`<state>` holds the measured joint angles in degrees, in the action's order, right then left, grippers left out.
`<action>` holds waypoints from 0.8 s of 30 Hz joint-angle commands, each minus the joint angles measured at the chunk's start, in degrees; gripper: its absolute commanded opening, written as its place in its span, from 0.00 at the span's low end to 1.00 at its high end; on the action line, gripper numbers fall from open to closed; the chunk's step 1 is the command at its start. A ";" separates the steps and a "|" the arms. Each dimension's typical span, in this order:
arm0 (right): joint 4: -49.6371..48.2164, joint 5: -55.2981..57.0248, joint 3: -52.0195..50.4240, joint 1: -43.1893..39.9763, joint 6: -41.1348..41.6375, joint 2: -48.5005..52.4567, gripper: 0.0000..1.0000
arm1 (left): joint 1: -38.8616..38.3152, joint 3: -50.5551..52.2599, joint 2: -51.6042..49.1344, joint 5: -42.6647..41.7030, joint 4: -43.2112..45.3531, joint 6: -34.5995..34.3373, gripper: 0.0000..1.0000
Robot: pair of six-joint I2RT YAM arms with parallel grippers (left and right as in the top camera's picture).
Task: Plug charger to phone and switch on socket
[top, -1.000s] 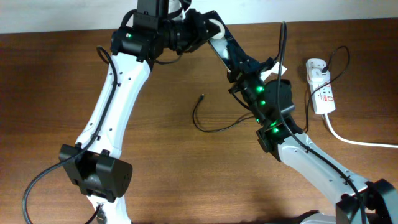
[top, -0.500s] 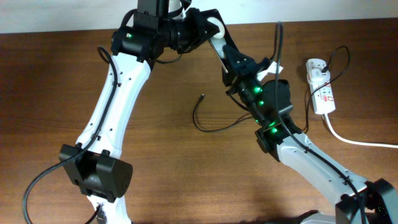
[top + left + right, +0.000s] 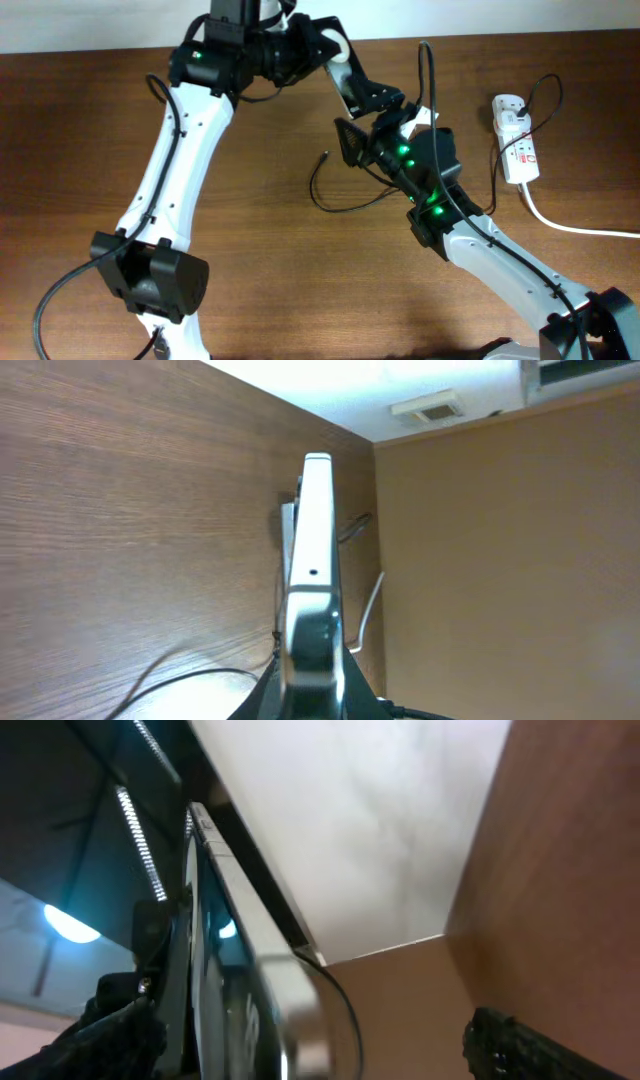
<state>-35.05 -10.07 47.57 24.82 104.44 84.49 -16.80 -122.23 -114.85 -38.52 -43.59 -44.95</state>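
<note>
left hand (image 3: pixel 312 698) clamped on phone (image 3: pixel 315 540) edge | right hand (image 3: pixel 305 1032) spread wide around it | phone face newly visible overhead, arms shifted left

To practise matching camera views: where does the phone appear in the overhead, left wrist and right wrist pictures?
Overhead: the phone is a dark slab just right of centre, between the arms.
Left wrist: edge-on, a silvery strip up the middle.
Right wrist: left half, dark face slanting.
Shared landmark: the wooden table.
</note>
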 commanded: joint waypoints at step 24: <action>59.93 -7.63 0.76 0.20 -57.59 -0.55 0.88 | 16.63 -0.48 1.55 0.57 -30.10 31.21 0.00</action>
<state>22.85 -18.11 48.12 24.82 53.10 84.49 -2.22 -122.19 -114.85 -36.99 -73.14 -16.38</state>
